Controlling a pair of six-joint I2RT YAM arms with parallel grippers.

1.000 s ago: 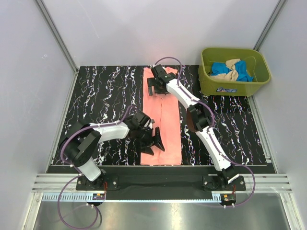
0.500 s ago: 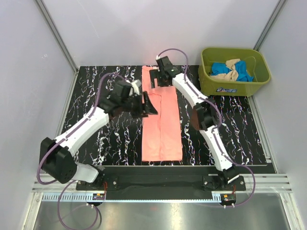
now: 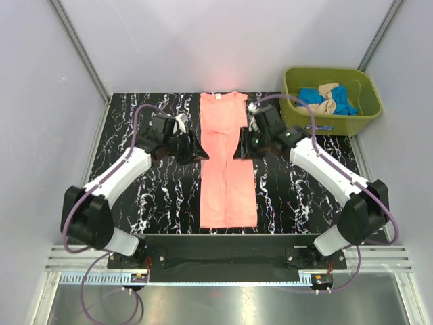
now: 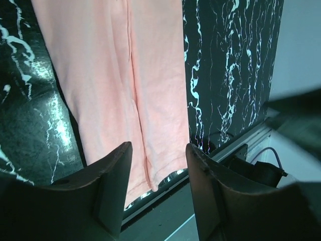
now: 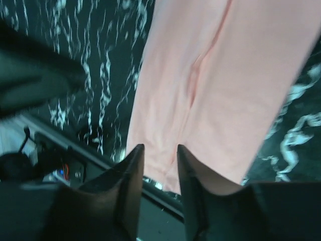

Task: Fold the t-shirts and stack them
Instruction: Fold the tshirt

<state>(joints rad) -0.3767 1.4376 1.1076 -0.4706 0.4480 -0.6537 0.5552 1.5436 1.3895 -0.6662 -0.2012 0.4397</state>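
**Salmon-pink t-shirt (image 3: 229,169) laid out flat**

It is spread as a long folded strip down the middle of the table (image 3: 135,135). The left gripper (image 3: 197,152) is held at its left edge, the right gripper (image 3: 241,150) at its right edge. Each is seen partly open, holding nothing.

Neither the left gripper (image 3: 201,155) nor the right gripper (image 3: 237,154) touches the salmon-pink t-shirt (image 3: 229,176); both wrist views cut off its far end, the right one blurred
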